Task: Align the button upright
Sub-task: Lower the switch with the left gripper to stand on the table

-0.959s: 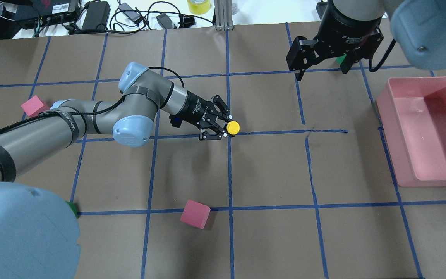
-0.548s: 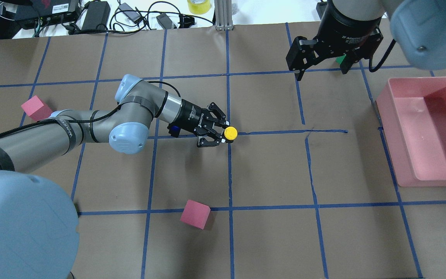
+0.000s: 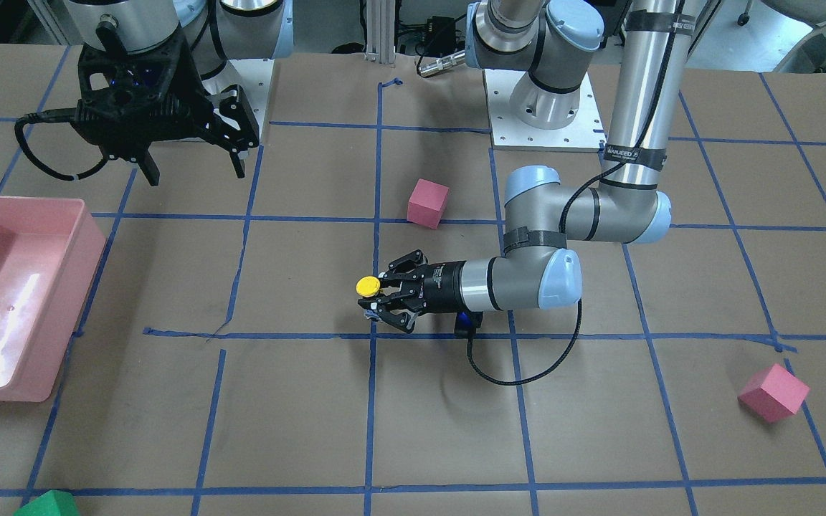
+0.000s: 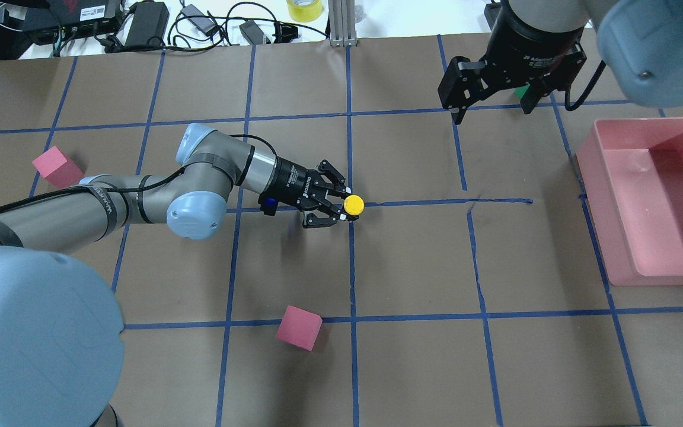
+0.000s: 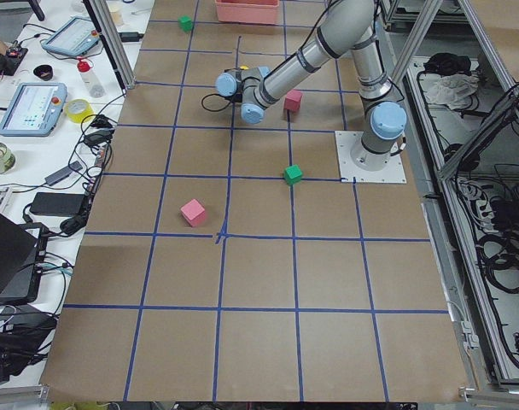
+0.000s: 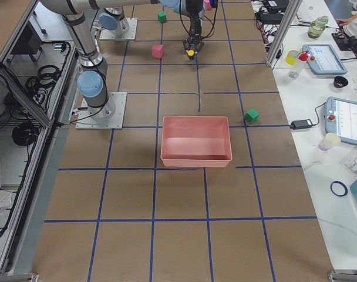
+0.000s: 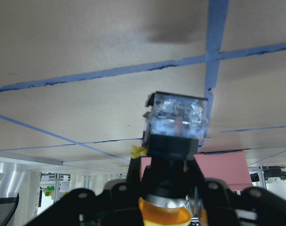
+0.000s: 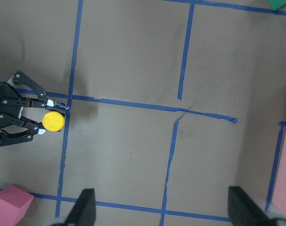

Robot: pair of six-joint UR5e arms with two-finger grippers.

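The button [image 4: 353,204], with its yellow cap [image 3: 366,286] facing up, is held near the table's middle, by a crossing of blue tape lines. My left gripper [image 4: 346,206] is shut on its black body, with the arm lying low and nearly level. In the left wrist view the whitish contact block [image 7: 178,115] points at the brown table close below. The right wrist view shows the cap [image 8: 53,121] from above. My right gripper [image 4: 492,110] hangs open and empty at the far right, high over the table.
A pink bin [image 4: 605,237] stands at the right edge. One pink cube [image 4: 299,327] lies near the front centre, another [image 4: 57,167] at the left by my left arm. A green cube [image 4: 521,91] lies well beyond my right gripper. Cables and adapters [image 4: 152,24] line the far edge.
My left arm has come down and drawn back a little, and the button has dropped with it towards the table. The right arm has not moved.
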